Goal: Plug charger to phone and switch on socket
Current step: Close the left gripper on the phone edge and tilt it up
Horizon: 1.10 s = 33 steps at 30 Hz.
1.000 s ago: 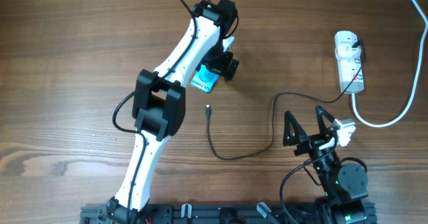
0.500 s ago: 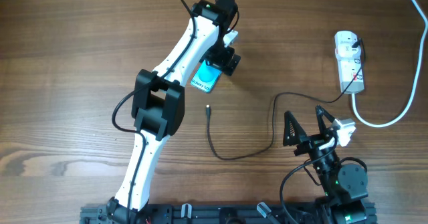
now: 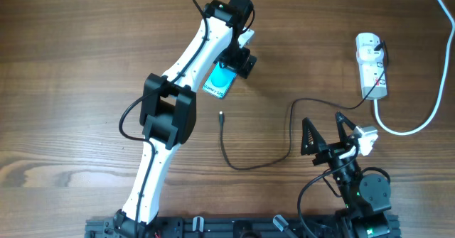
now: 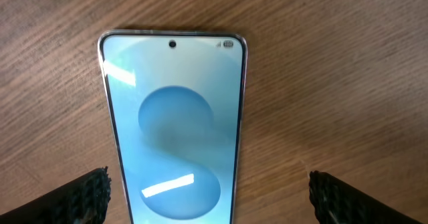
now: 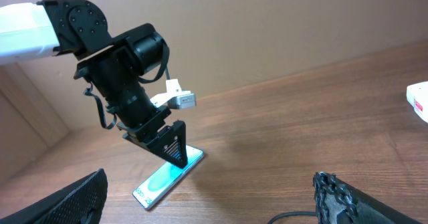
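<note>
The phone (image 3: 219, 84) lies flat on the wooden table, turquoise screen up; it also shows in the left wrist view (image 4: 175, 124) and the right wrist view (image 5: 167, 178). My left gripper (image 3: 238, 62) hovers over the phone's far end, open, its fingers (image 4: 210, 198) wide of both phone edges. The charger cable (image 3: 249, 165) curves across the table, and its free connector (image 3: 222, 115) lies just in front of the phone. The socket (image 3: 372, 66) lies at the far right with a black plug in it. My right gripper (image 3: 327, 133) is open and empty, near the cable's loop.
The thick white cord (image 3: 426, 117) loops from the socket toward the table's right edge. The socket's corner shows at the right of the right wrist view (image 5: 418, 98). The left arm (image 3: 170, 110) stretches diagonally over the table's left middle.
My left gripper has shifted slightly toward the far side, uncovering more of the phone. The phone, the cable and the right arm have not moved.
</note>
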### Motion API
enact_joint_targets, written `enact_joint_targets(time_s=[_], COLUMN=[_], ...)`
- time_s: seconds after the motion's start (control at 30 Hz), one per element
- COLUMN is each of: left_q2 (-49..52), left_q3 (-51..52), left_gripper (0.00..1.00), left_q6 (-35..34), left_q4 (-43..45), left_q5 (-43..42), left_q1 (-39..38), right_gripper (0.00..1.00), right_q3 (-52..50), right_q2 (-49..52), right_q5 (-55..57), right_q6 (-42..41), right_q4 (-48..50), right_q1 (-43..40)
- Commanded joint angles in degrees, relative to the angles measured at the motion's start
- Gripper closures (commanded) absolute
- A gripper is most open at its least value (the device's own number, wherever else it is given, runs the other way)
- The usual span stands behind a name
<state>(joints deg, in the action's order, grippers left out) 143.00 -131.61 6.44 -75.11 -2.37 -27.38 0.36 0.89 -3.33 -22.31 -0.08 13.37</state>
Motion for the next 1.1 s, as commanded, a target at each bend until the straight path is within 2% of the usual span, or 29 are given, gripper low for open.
enact_joint_targets(time_s=[0.0,0.1,0.47,0.73,1.07], left_q2=[-1.66,-1.66,-1.79,-6.56,-18.95], left_q3=[0.2,0.33,2.58,5.29,23.76], left_gripper=[0.0,0.0,0.0,0.0,0.0], left_q6=[0.66,0.66,-0.9,-1.09,-0.35], left_q4=[-1.55,-4.07,-4.22,-3.85,6.73], left_q5=[0.55,1.07,-3.58,-3.56,-1.38], left_q1=[0.22,0.22,3.85,3.41,3.41], right_gripper=[0.0,0.0,0.0,0.0,0.0], right_q3=[-0.07,-0.07,-0.07,-0.07,-0.07], right_q2=[-0.68,-0.68,-0.68,-0.68,-0.68], right_q5=[0.59,0.59,0.59,0.59,0.59], right_q6=[-0.35,-0.35,-0.35,-0.35,-0.35], right_q4=[0.11,0.11,0.13,0.11,0.13], right_q1=[0.24,0.24,0.24,0.24,0.24])
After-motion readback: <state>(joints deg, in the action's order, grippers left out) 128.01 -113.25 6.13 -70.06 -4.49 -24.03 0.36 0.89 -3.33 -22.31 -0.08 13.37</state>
